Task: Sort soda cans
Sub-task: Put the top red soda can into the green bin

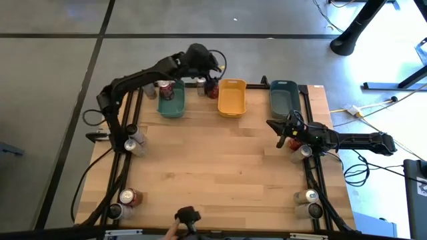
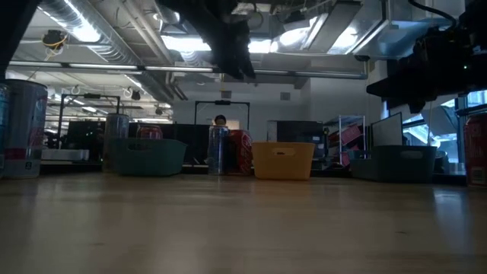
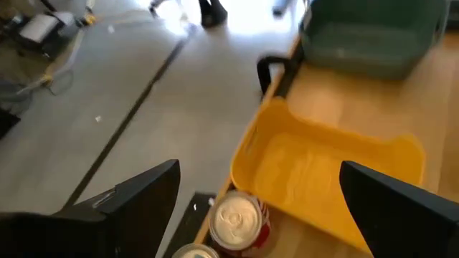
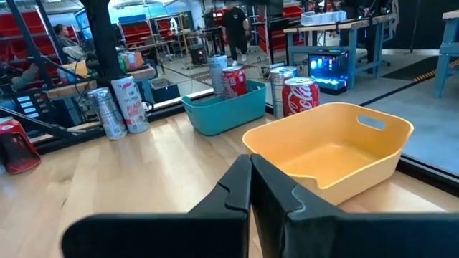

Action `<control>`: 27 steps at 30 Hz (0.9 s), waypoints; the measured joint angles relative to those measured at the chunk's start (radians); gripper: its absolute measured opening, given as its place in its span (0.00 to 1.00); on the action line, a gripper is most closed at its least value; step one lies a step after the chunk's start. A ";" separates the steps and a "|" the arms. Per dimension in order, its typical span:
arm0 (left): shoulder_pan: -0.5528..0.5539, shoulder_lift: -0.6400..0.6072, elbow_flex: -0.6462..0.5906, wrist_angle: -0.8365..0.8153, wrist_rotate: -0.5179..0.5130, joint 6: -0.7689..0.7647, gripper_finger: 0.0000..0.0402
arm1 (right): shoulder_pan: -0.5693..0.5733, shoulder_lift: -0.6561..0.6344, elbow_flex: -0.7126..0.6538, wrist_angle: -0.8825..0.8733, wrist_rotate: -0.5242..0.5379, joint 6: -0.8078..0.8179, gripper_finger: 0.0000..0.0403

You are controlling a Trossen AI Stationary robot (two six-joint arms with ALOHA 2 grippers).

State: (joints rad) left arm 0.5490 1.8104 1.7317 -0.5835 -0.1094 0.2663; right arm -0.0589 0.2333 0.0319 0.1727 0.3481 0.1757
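Soda cans, a red can (image 3: 239, 222) and a silver one (image 3: 192, 251), stand at the table's far edge beside the yellow tray (image 1: 231, 97), right under the left gripper (image 3: 258, 204), whose fingers gape wide and hold nothing. Near the right edge, the right gripper (image 4: 251, 188) is pressed closed, empty.

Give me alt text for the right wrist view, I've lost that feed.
The right tool, shut and empty, points across the wooden table at an empty yellow tray. Beyond stand a teal tray holding a red can, a red can behind the yellow tray, and two tall cans farther off.
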 joint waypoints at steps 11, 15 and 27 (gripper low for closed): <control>0.065 0.151 -0.001 -0.028 0.043 0.062 0.92 | 0.000 0.000 0.000 -0.002 0.000 0.002 0.02; 0.082 0.191 -0.002 -0.022 0.047 0.094 0.92 | 0.000 0.000 0.000 -0.007 0.000 0.002 0.02; 0.100 0.231 -0.006 -0.002 0.083 0.130 0.92 | 0.000 0.000 0.000 -0.017 0.000 0.003 0.02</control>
State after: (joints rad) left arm 0.6494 2.0411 1.7256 -0.5858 -0.0264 0.3962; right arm -0.0589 0.2335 0.0319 0.1559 0.3481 0.1783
